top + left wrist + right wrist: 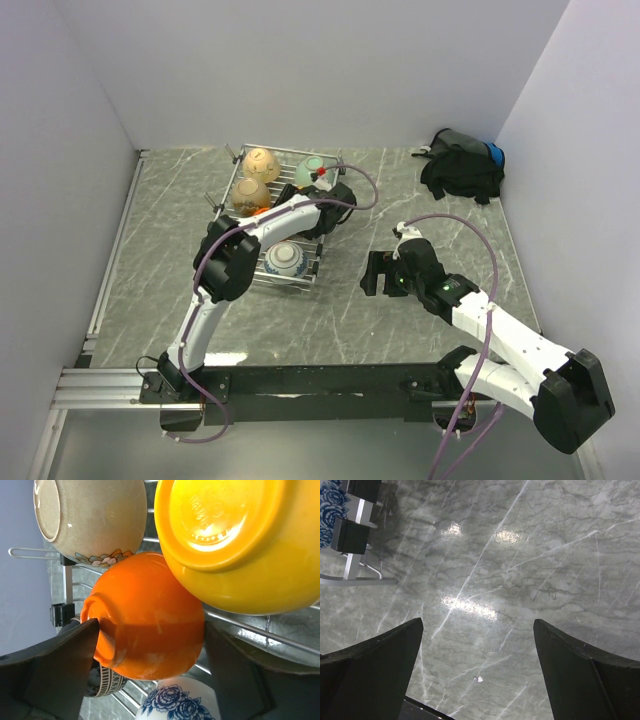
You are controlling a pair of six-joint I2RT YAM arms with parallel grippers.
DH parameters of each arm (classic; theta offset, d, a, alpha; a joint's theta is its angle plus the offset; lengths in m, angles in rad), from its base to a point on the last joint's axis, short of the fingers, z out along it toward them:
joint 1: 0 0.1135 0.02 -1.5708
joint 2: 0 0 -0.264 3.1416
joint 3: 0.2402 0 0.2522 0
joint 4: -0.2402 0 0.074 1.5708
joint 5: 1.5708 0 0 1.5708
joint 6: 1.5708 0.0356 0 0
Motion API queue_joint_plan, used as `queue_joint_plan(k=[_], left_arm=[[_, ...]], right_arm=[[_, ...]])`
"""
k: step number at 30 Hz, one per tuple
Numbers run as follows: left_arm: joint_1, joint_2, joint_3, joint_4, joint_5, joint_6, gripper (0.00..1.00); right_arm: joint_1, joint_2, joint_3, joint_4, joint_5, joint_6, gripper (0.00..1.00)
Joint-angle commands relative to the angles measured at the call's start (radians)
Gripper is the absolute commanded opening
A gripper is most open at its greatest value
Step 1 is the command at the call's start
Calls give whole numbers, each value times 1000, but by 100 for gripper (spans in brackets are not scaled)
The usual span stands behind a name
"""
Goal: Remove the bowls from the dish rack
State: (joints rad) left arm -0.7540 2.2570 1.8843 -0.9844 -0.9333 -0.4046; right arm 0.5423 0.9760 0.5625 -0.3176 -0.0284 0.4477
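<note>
The silver wire dish rack (312, 281) sits left of the table's centre. In it I see a tan bowl (261, 161), a pale green bowl (311, 170), a speckled brown bowl (250, 193) and a white bowl with blue pattern (284, 259). My left gripper (151, 625) reaches into the rack, and both of its fingers straddle an upturned orange bowl (150, 600). Against that bowl lie a yellow-orange bowl (235, 545), a tan flowered one (95, 520) and a dark patterned one (102, 682). My right gripper (477, 622) hangs open over bare marble, right of the rack.
A black bag (462, 165) lies at the back right corner. White walls close in the table on three sides. A rack foot and corner (355, 570) show at the left of the right wrist view.
</note>
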Motion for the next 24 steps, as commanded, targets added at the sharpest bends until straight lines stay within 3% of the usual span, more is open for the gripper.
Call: queue_joint_plan(k=[1,4,17,24], left_arm=[[2,-53,-1,-34,-30,18,81],[2,-76,-19,-14,-27,27,69],[2,-131,19,-27,-6,24,47],[2,-203,16,13,19,35,40]], right_arm=[[-4,-8,-3,32,1,-9,100],[-4,-10,-1,32,-2,-7,100],[-2,-36,16,23,24,-15,100],[-4,-88,4,148,-44,-20,100]])
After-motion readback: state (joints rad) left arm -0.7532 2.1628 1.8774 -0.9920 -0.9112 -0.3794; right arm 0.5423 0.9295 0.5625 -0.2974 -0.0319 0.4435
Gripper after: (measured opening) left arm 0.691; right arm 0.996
